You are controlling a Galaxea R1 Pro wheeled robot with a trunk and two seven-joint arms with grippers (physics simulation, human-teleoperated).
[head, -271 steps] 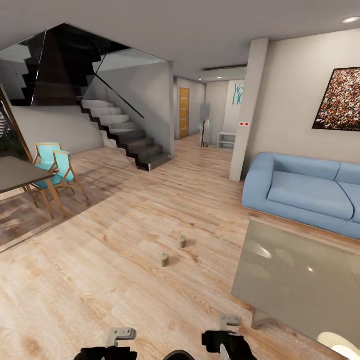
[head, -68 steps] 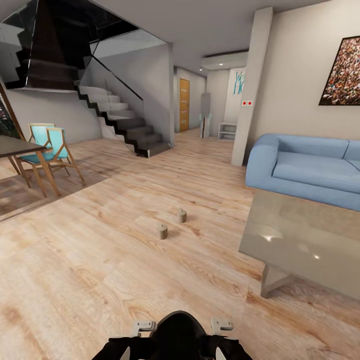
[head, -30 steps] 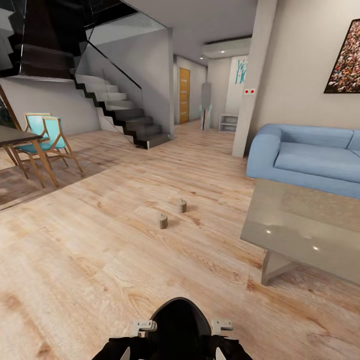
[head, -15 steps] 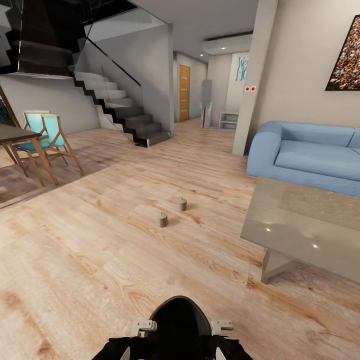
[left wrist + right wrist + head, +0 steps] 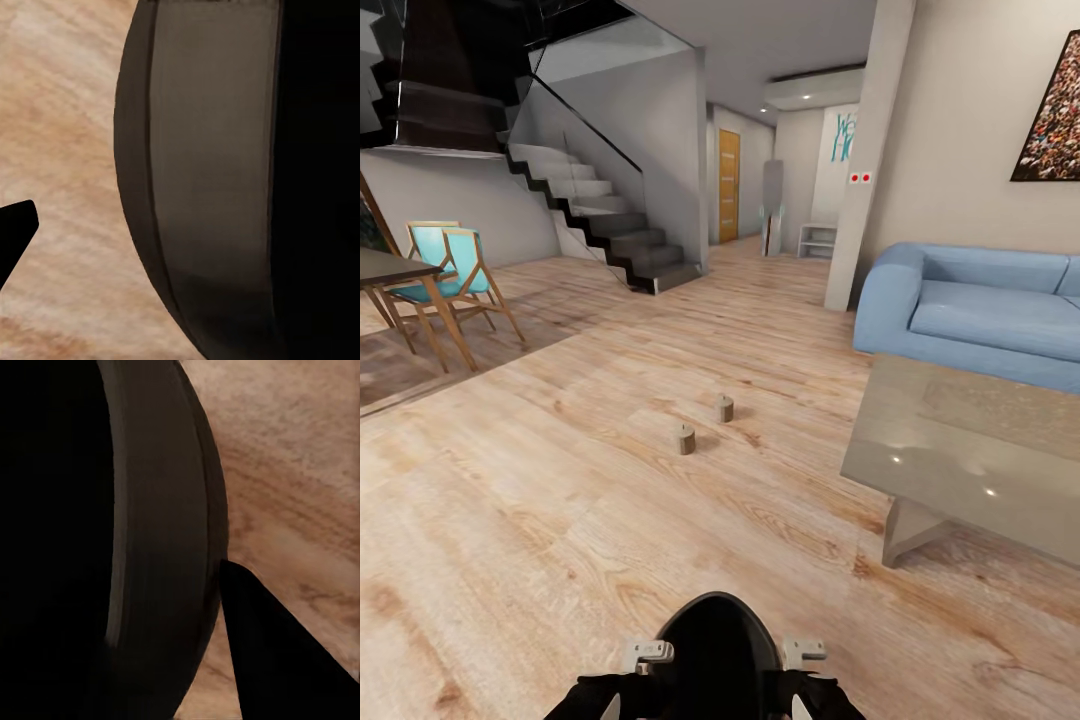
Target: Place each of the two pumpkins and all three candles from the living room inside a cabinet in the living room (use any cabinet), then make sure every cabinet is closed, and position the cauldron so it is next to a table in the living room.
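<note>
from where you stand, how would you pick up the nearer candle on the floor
Grip the nearer candle around its round side, coming down from above with fingers either side. It's a stubby upright cylinder standing free on the floor, apart from the other candle, so probably any side works.

A blue sofa (image 5: 980,315) stands far ahead of the grippers to the right. Two turquoise chairs (image 5: 455,285) sit at a dark dining table (image 5: 385,270) far left, a staircase (image 5: 600,235) beyond.

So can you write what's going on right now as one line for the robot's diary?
carrying: black pot between both arms | ahead on floor: two candles | glass table front-right | tool states: unclear
</note>
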